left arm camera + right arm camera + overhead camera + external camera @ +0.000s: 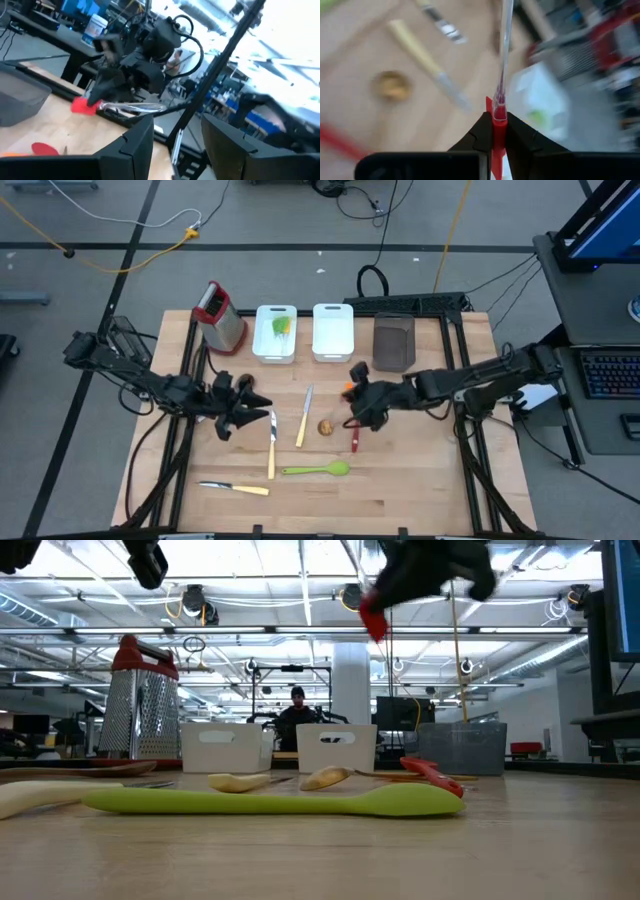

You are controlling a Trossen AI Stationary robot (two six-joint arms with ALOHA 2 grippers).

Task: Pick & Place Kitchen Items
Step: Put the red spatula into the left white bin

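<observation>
My right gripper [352,412] hangs above the table's middle, shut on a utensil with a red end and a clear shaft [131,107]. My left gripper [266,406] is raised left of centre, open, nothing between its fingers [172,142]. On the table lie a green spoon [316,470], three cream-handled knives [272,446] [304,418] [236,488], a wooden spoon's bowl [326,427] and a red utensil [354,442]. My right gripper pinches the utensil's red end [499,120] between its two fingers. The clear shaft [504,55] sticks straight out ahead of the fingertips, along the fingers. The utensil is lifted clear of the table, with the red end showing below the gripper [372,620].
At the far edge stand a steel grater with a red top [220,318], a white bin [262,340] with something green in it, a second white bin [333,332] and a dark bin [394,342]. A person shows in the room beyond the table [297,712].
</observation>
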